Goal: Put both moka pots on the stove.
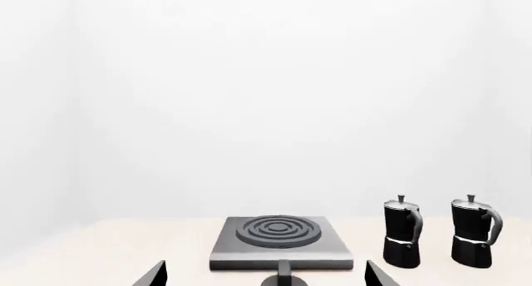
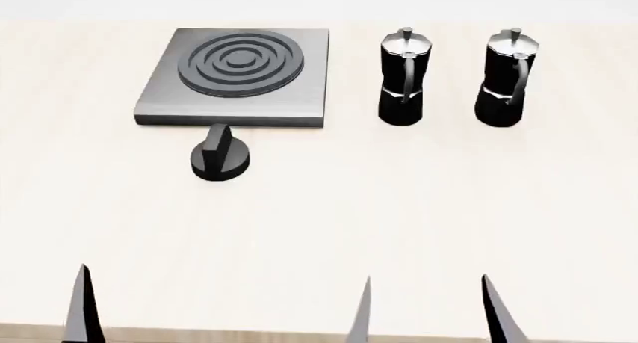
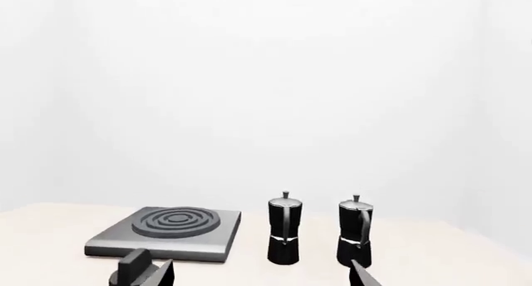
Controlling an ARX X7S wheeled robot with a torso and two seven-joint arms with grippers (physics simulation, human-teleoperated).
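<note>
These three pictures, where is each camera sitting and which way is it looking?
Head view: high on the robot, looking down at the stove, knob and both moka pots; jaw tips show at the near edge.
Left wrist view: low by the left gripper, facing the stove head-on.
Right wrist view: low by the right gripper, facing the pots.
All share stove and pots.

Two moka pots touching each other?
Apart. Head view shows bare table between the left moka pot and the right moka pot.
</note>
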